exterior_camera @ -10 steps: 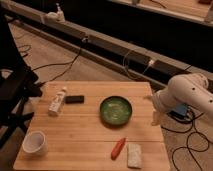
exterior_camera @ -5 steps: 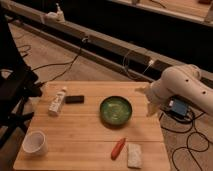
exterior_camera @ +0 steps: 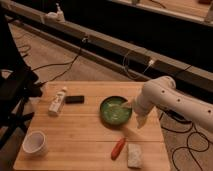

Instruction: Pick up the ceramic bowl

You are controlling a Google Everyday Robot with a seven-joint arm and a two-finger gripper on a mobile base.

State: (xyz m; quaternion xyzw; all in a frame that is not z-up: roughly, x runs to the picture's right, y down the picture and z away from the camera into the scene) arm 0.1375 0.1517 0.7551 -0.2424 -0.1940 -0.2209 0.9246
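The ceramic bowl (exterior_camera: 114, 111) is a round, shallow, glossy green bowl in the middle right of the wooden table (exterior_camera: 85, 132). My white arm reaches in from the right. The gripper (exterior_camera: 131, 109) is at the bowl's right rim, one finger over the rim and the other hanging just outside it to the right. The bowl rests on the table.
A small white cup (exterior_camera: 34, 142) stands at the front left. A white bottle (exterior_camera: 57, 100) and a black bar (exterior_camera: 74, 99) lie at the left. A red pepper-like object (exterior_camera: 118, 147) and a pale sponge (exterior_camera: 134, 154) lie near the front edge. Cables run over the floor.
My arm has moved left over the table, and the gripper has come from the table's right edge to the bowl's right rim. The bowl has not moved.
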